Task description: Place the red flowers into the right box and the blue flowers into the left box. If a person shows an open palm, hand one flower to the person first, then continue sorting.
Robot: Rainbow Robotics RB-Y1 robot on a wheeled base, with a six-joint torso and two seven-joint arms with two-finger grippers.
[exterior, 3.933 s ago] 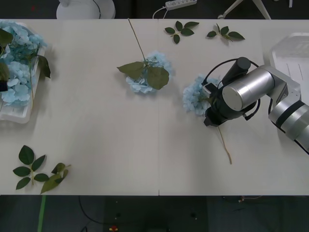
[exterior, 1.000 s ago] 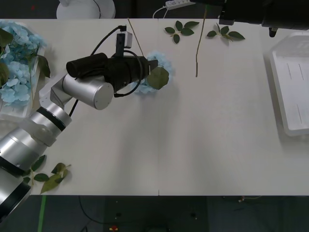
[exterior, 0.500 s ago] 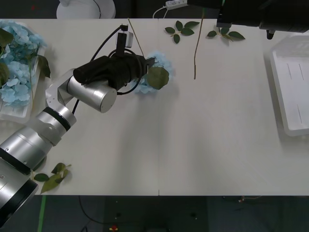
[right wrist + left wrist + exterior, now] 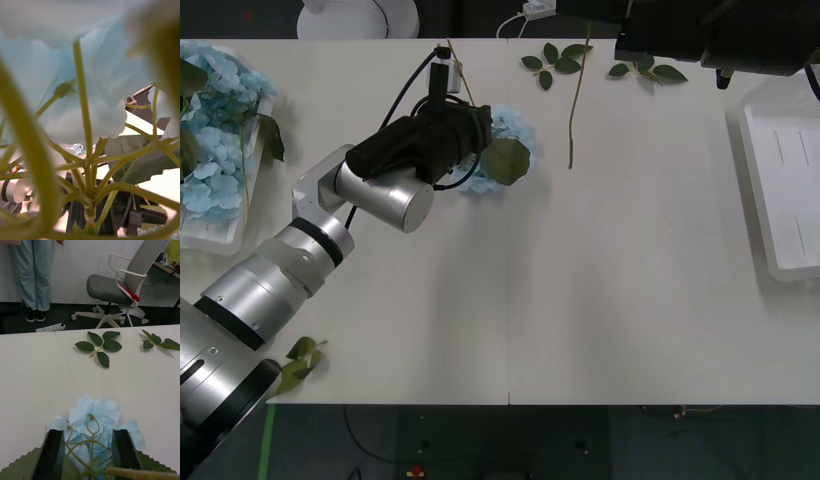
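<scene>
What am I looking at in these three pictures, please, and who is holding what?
This is a two-armed robot at a white table, sorting artificial flowers. The wide picture looks down from above its arms; the two tall ones come from its wrist cameras. The left hand is closing, its black fingers either side of a blue flower lying on the table. The right arm is raised at the far edge, with a second flower's stalk hanging from it; its wrist camera looks up into that pale blue head. The left box already has blue flowers; the right box shows none. Loose leaf sprigs lie about.
</scene>
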